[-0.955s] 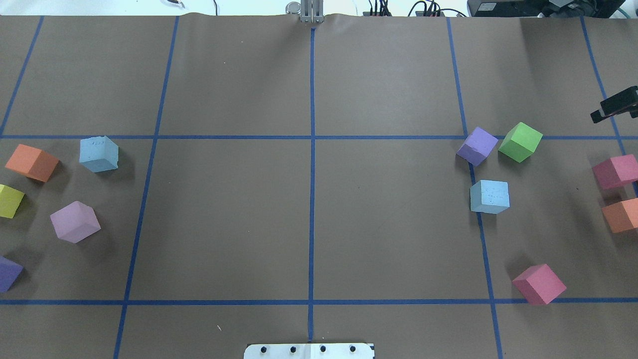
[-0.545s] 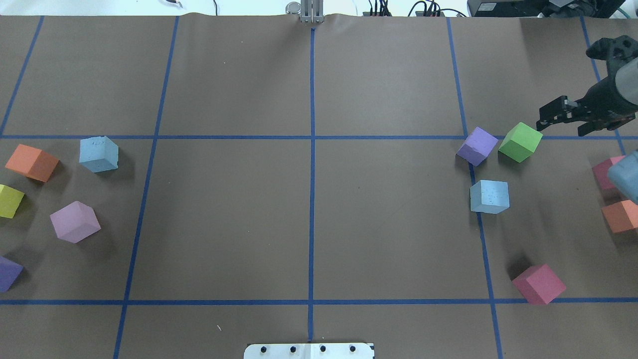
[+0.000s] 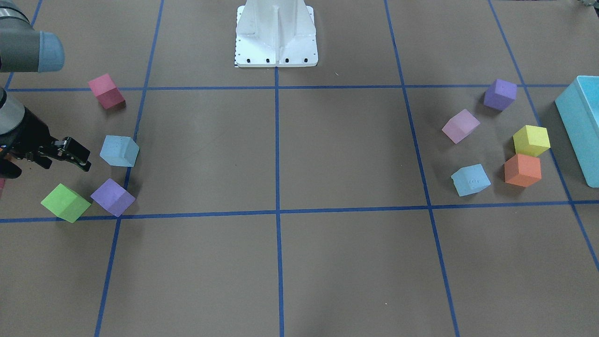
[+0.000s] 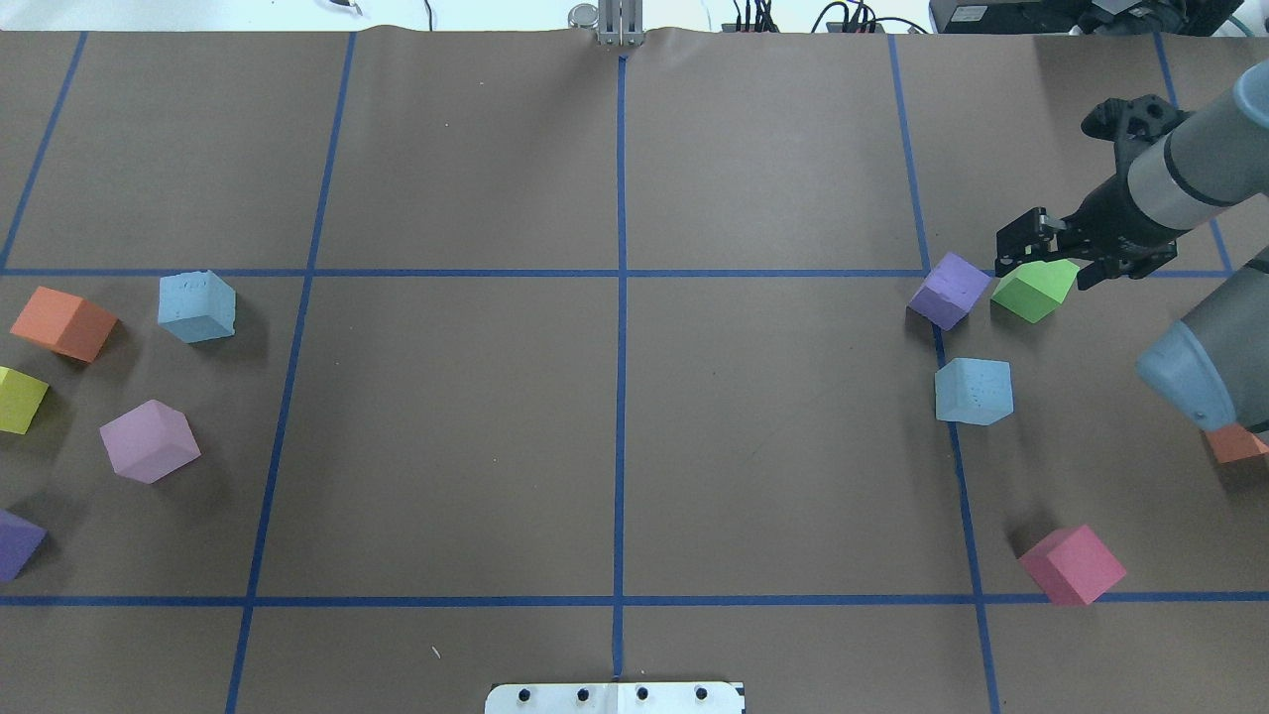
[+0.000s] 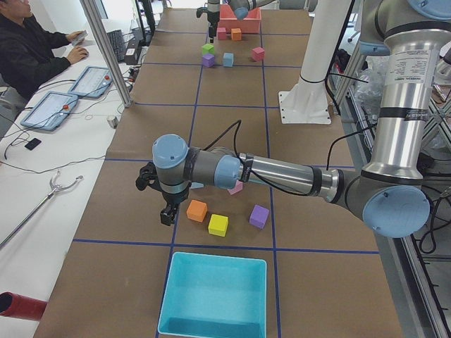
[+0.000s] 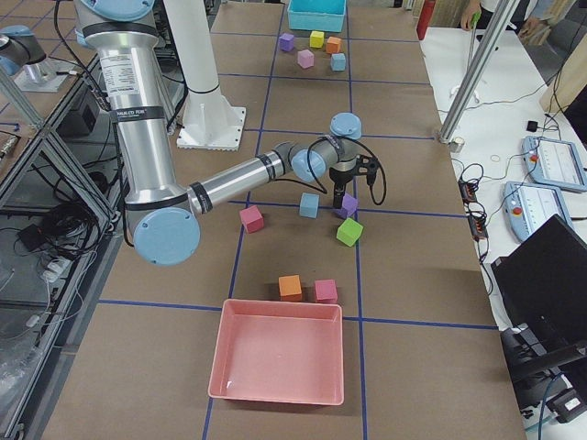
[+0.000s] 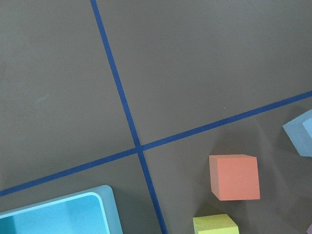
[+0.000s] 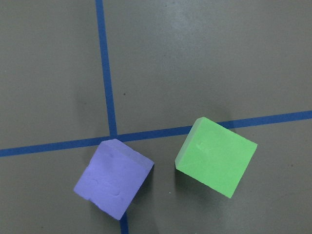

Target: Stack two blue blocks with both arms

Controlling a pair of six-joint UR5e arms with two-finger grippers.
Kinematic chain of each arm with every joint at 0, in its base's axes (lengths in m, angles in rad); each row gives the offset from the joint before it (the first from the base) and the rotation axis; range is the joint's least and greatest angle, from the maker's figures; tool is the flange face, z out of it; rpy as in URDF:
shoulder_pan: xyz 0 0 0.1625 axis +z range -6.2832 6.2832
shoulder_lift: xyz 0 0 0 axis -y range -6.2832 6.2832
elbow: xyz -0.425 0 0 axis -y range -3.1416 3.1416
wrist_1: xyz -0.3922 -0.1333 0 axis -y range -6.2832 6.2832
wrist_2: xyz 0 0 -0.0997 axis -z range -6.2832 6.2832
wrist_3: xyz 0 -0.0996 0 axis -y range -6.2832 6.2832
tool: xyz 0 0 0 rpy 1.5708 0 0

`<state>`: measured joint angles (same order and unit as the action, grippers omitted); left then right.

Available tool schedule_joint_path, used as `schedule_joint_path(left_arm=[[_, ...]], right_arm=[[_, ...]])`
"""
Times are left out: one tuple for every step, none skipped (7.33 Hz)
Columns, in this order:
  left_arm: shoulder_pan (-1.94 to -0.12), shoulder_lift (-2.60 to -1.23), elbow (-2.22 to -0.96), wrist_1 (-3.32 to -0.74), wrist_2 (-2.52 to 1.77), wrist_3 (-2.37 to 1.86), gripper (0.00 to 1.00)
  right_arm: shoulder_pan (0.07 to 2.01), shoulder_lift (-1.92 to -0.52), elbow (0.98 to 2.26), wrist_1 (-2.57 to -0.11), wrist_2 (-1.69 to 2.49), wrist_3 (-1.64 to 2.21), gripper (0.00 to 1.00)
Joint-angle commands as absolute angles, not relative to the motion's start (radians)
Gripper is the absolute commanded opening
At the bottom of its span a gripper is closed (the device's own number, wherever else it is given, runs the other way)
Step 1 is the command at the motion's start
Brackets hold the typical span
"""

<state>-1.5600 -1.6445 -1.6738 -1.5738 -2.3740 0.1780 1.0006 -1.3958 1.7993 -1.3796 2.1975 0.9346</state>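
One blue block (image 4: 974, 391) lies on the right half of the table, seen on the left in the front-facing view (image 3: 119, 150). The other blue block (image 4: 196, 306) lies on the left half (image 3: 471, 179). My right gripper (image 4: 1053, 261) hovers open and empty over the green cube (image 4: 1034, 290), just beyond the right blue block. Its wrist view shows the green cube (image 8: 216, 157) and a purple cube (image 8: 113, 178), no fingers. My left gripper (image 5: 166, 211) shows only in the exterior left view, above the table by the orange cube (image 5: 196, 210); I cannot tell its state. Its wrist view catches the left blue block's corner (image 7: 301, 133).
Purple (image 4: 949, 289), pink (image 4: 1072, 564) and orange (image 4: 1235, 443) cubes surround the right blue block. Orange (image 4: 63, 323), yellow (image 4: 20, 399), lilac (image 4: 149, 440) and purple (image 4: 18, 543) cubes lie near the left one. A teal bin (image 3: 580, 126) and a pink bin (image 6: 275, 357) stand at the table's ends.
My right arm has come in from the right edge and moved left, so its gripper is now over the green cube. The cubes have not moved.
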Motion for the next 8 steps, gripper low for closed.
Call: schedule_joint_path(left_arm=[[-1.560,-1.644,-1.669,-1.574,-2.372,0.178,1.00],[-1.560,-1.644,-1.669,-1.574,-2.373,0.178,1.00],[-1.560,-1.644,-1.669,-1.574,-2.373,0.178,1.00],[-1.560,-1.644,-1.667,-1.574,-2.372,0.178,1.00],[-1.560,-1.644,-1.667,-1.574,-2.373,0.178,1.00],[-1.560,-1.643,-1.667,-1.574,-2.372,0.178,1.00],[-1.559,-1.629,-1.669,-1.575,-2.373,0.178,1.00],[-1.559,-1.629,-1.667,-1.575,-2.373,0.178,1.00]], right_arm=[[0.942,-1.390,1.801,-1.382,2.133,0.977,0.99],[0.928,-1.391,1.804,-1.382,2.123,0.979,0.98],[0.907,-1.397,1.804,-1.382,2.115,0.979,0.95],[0.890,-1.397,1.812,-1.382,2.108,0.979,0.94],[0.871,-1.405,1.822,-1.381,2.106,0.979,0.93],[0.845,-1.407,1.827,-1.381,2.106,0.979,0.91],[0.829,-1.404,1.827,-1.378,2.105,0.979,0.90],[0.825,-1.410,1.838,-1.378,2.105,0.977,0.90]])
